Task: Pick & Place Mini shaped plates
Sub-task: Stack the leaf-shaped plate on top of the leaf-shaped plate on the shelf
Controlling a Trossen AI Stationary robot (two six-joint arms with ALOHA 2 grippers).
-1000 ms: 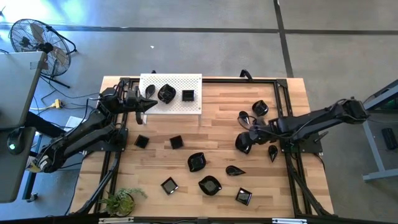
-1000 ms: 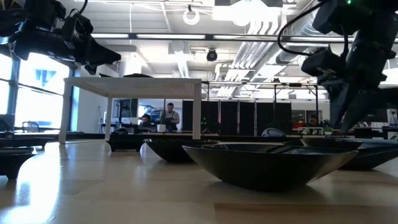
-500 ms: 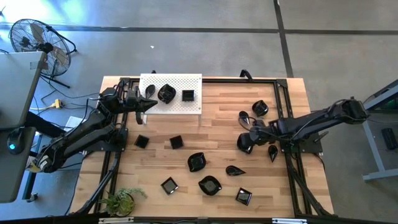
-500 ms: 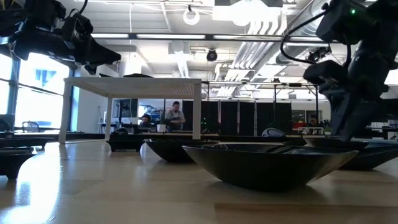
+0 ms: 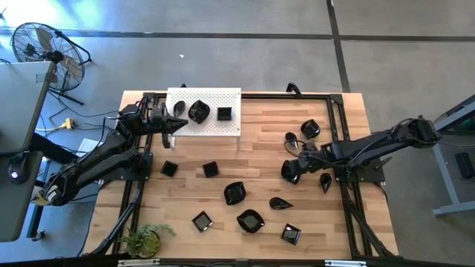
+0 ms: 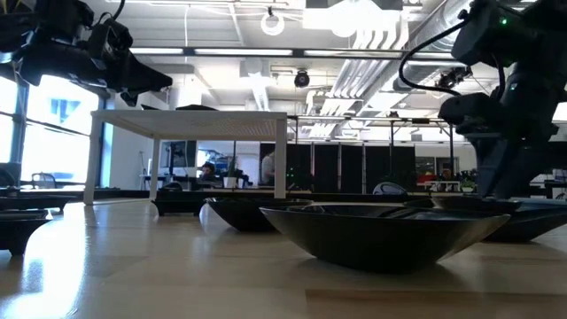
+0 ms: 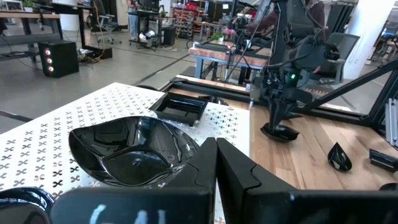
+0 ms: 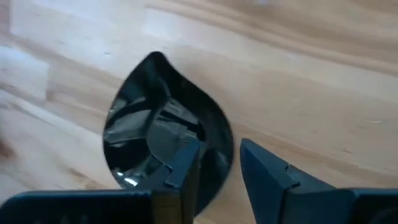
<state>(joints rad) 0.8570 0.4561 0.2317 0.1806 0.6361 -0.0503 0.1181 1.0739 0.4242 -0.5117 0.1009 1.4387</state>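
Fourteen mini shaped plates (image 5: 234,193) can be counted from above, all glossy black: five square, four teardrop and five rounded with wavy rims, as far as the shapes can be read. One wavy-rimmed plate (image 8: 165,124) lies flat on the table under the right gripper (image 8: 217,168), its pointed tip aimed away from the jaws. These jaws are released and stand apart, astride the plate's rounded edge: one finger (image 8: 185,167) hangs over the shiny hollow, the other is outside the rim over bare wood. Neither finger visibly presses the thin wall. Four plates lie close around these jaws: two teardrops and a wavy one beyond or beside them, and another teardrop (image 5: 280,202) a little farther off. Six more are spread over the middle and near part of the table (image 5: 260,122), which is made of pale wooden planks with a clear grain.

Three plates rest on one white perforated board (image 5: 223,96), a flat matte sheet with rows of small cross-shaped holes, raised on legs. The left gripper (image 7: 214,158) is clenched on nothing, its two dark fingers pressed together at the board's edge. Just ahead of those jaws sits a wavy dish (image 7: 124,149). Beyond it is a shallow square dish (image 7: 183,107), and a teardrop (image 5: 178,110) lies just beside the jaws.
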